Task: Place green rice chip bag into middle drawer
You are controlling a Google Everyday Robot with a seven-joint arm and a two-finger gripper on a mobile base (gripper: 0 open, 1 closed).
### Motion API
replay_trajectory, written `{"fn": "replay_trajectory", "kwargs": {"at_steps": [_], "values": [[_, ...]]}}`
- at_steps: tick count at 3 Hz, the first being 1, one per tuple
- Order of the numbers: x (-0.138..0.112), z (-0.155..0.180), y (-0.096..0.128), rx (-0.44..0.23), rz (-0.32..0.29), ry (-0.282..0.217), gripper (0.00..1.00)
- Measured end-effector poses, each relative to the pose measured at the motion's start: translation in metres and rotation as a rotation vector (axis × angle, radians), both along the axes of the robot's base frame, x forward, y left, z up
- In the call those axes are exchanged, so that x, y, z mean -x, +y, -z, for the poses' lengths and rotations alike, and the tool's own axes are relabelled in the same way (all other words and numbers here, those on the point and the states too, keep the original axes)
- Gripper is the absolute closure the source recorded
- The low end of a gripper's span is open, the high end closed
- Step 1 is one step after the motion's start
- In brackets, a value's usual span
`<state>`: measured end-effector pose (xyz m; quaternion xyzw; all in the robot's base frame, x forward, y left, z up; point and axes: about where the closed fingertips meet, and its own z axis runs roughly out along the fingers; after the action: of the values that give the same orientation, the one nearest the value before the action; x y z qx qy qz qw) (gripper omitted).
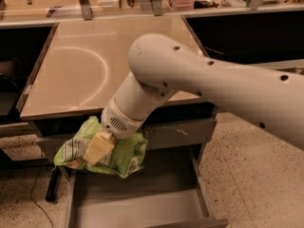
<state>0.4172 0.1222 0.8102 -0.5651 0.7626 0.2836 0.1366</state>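
Observation:
The green rice chip bag [121, 153] is a crumpled bright-green foil bag with a white printed panel at its left end. It hangs in the air in front of the counter's edge, above the back left of the open middle drawer [142, 203]. My gripper [99, 148] is shut on the bag, with one cream-coloured finger [97, 147] lying across its front. The drawer is pulled out, with a flat grey floor and thin side walls. My white arm [199, 80] reaches in from the right and hides the white bowl.
The beige counter top [85, 65] lies behind and above the bag. A closed grey drawer front [180, 132] with small pale scratch marks sits just above the open drawer. Speckled floor [256, 175] lies to the right. A black object [51, 189] stands by the drawer's left.

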Motion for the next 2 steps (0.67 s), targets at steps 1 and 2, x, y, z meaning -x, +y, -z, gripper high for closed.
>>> {"fn": "replay_trajectory", "kwargs": {"at_steps": [1,2], "values": [[0.006,0.012,-0.006,0.011,0.013,0.014,1.0],[0.018,0.022,-0.004,-0.017,0.043,0.056,1.0]]}}
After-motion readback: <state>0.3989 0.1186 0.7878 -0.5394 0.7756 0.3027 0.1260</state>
